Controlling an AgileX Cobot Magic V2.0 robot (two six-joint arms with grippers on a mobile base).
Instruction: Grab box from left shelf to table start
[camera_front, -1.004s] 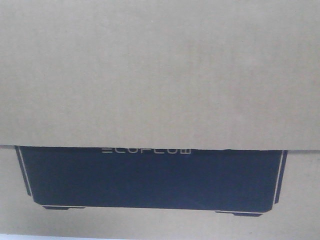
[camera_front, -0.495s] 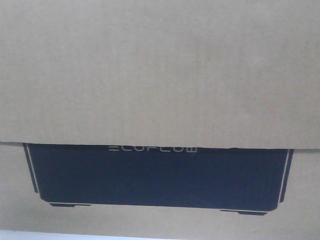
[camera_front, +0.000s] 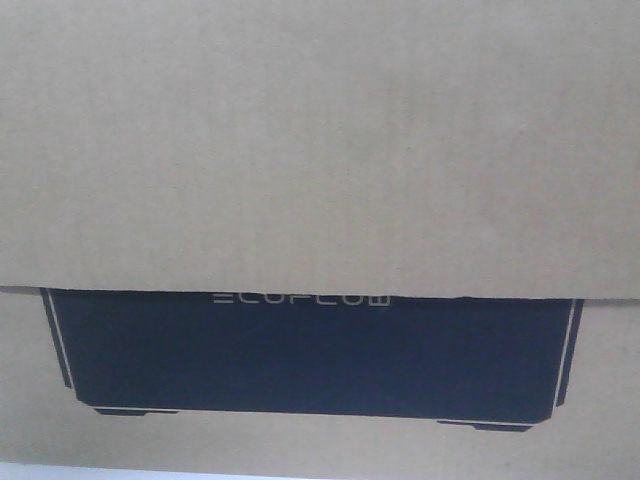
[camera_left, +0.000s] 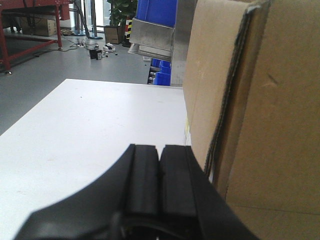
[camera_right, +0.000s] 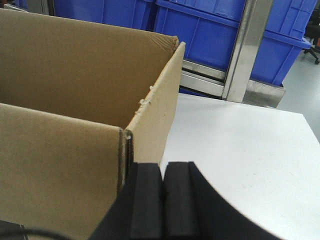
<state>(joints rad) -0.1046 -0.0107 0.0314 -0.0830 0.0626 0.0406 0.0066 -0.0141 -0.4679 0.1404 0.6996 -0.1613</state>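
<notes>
Judging by the white table (camera_left: 85, 130) beneath it, the box (camera_front: 320, 150) seems off the shelf (camera_right: 250, 55), with setting down and letting go left. Left gripper (camera_left: 160, 170) and right gripper (camera_right: 164, 187), pads pressed together holding nothing, flank the box's side walls at lower frame.

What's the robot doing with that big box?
The robot has a big cardboard box right in front of it, filling the front camera. The box is over a white table. The left claw is beside one side of the box and the right claw beside the other, both shut, as if squeezing it between them. Blue bins sit on a rack behind.
</notes>
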